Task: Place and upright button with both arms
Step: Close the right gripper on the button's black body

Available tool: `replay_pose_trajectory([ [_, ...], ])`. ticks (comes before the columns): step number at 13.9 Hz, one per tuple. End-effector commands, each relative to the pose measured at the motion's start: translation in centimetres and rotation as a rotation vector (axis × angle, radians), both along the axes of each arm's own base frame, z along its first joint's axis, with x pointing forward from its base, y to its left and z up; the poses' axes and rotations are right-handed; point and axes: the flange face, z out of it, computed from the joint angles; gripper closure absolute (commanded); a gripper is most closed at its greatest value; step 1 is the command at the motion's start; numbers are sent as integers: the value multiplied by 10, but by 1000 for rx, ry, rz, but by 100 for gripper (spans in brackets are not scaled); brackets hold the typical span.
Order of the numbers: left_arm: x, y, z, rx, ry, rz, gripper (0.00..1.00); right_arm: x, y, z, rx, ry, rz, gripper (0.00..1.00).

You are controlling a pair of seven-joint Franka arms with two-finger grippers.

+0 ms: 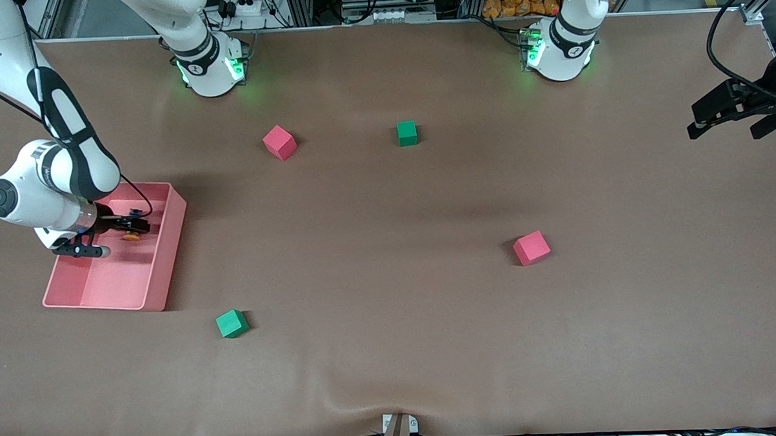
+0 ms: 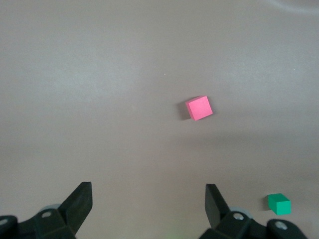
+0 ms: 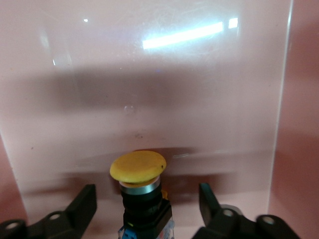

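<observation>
The button (image 3: pixel 142 199) has an orange cap, a black body and a blue mark. It is inside the pink bin (image 1: pixel 170 251) at the right arm's end of the table, and shows as an orange speck in the front view (image 1: pixel 130 236). My right gripper (image 3: pixel 147 191) is down in the bin (image 3: pixel 224 99), open, with one finger on each side of the button and clear gaps between. The cap points away from the wrist. My left gripper (image 1: pixel 727 125) is open and empty, up over the left arm's end of the table; it also shows in the left wrist view (image 2: pixel 148 188).
Two red cubes (image 1: pixel 279 142) (image 1: pixel 532 248) and two green cubes (image 1: pixel 407 133) (image 1: pixel 231 323) lie scattered on the brown table. The left wrist view shows a red cube (image 2: pixel 199 107) and a green cube (image 2: pixel 278 203). The bin walls stand close round my right gripper.
</observation>
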Motion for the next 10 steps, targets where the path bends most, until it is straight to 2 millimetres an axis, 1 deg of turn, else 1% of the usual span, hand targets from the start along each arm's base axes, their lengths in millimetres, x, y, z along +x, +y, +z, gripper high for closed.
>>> replay_pose_trajectory([
  [1,0,-1,0,-17,3,26,0,0,-4,0,-2,-14,20,91],
  [3,0,-1,-1,-17,2,26,0,1,-3,1,-3,-16,22,97],
  [6,0,-1,-1,-17,3,26,0,4,-3,8,-8,-27,25,100],
  [8,1,-1,-1,-17,2,26,0,9,-1,20,-14,-43,32,100],
  [10,1,-2,-1,-17,2,23,0,13,0,37,-19,-71,85,100],
])
